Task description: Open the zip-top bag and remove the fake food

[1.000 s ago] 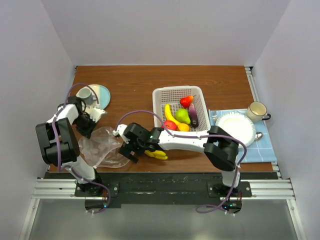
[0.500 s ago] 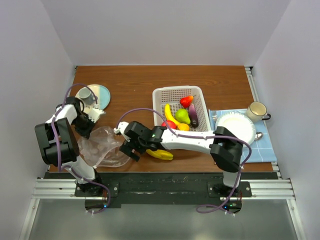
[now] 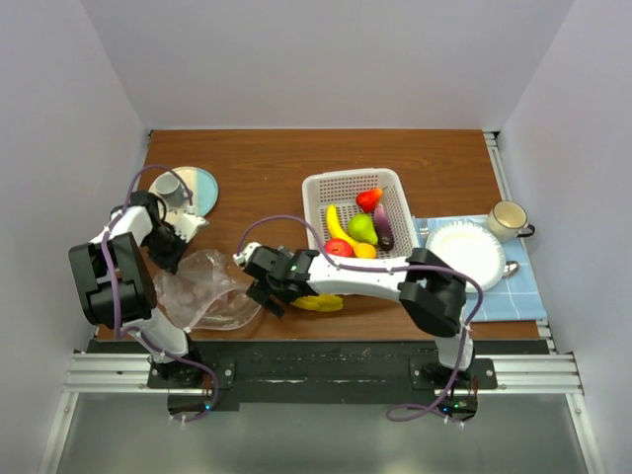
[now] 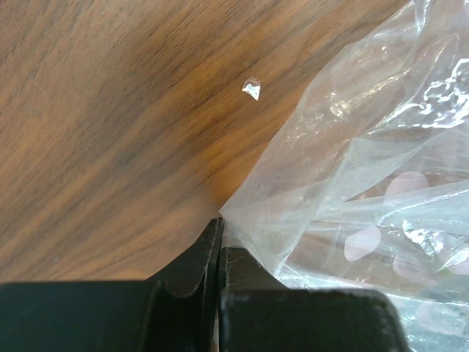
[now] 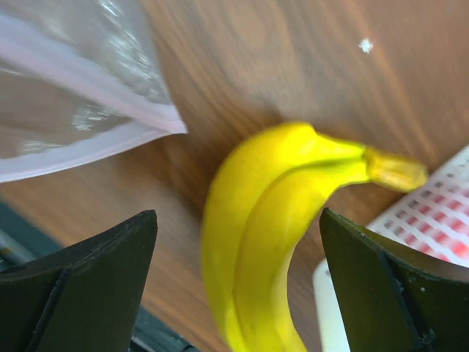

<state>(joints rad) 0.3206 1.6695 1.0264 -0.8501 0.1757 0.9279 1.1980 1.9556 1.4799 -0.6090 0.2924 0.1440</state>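
On the table [image 3: 257, 163] the zip-top bag [image 3: 202, 291] lies crumpled at the front left, one corner grasped in the left gripper's [image 4: 220, 231] jaws, the white basket [image 3: 314, 188] right of it holds most fake food [image 3: 360, 229], and yellow bananas [image 3: 318, 303] lie between them, under the right gripper's [image 5: 236, 214] released jaws.

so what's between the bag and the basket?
A banana bunch lies on the table between bag and basket, flanked by the open right gripper; the right wrist view shows it.
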